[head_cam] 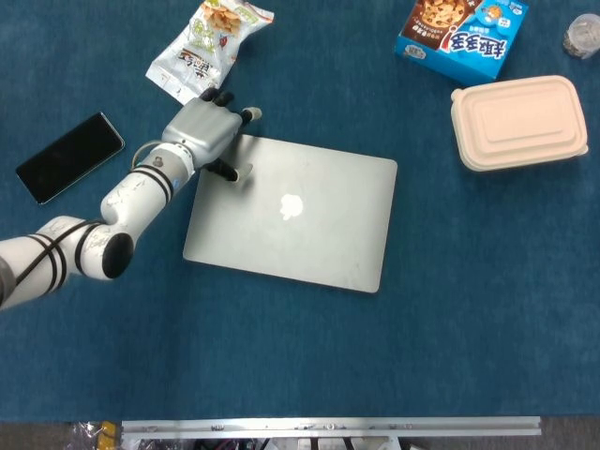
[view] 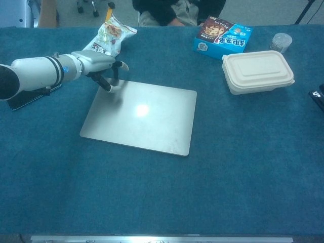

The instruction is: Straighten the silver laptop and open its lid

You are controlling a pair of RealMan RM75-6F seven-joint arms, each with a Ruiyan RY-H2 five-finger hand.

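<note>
Straightening step in hand. My left hand [head_cam: 204,127] on laptop [head_cam: 300,220] far-left corner, thumb pressing lid, other fingers curled over back edge; holding nothing. Laptop mid-table, shut, slightly skewed. Next I judge: small further turn, then find front edge to lift lid. Right hand unseen.

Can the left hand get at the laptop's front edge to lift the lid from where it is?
Probably yes: the left hand rests on the laptop's far-left corner, and nothing lies around its near edge.
</note>
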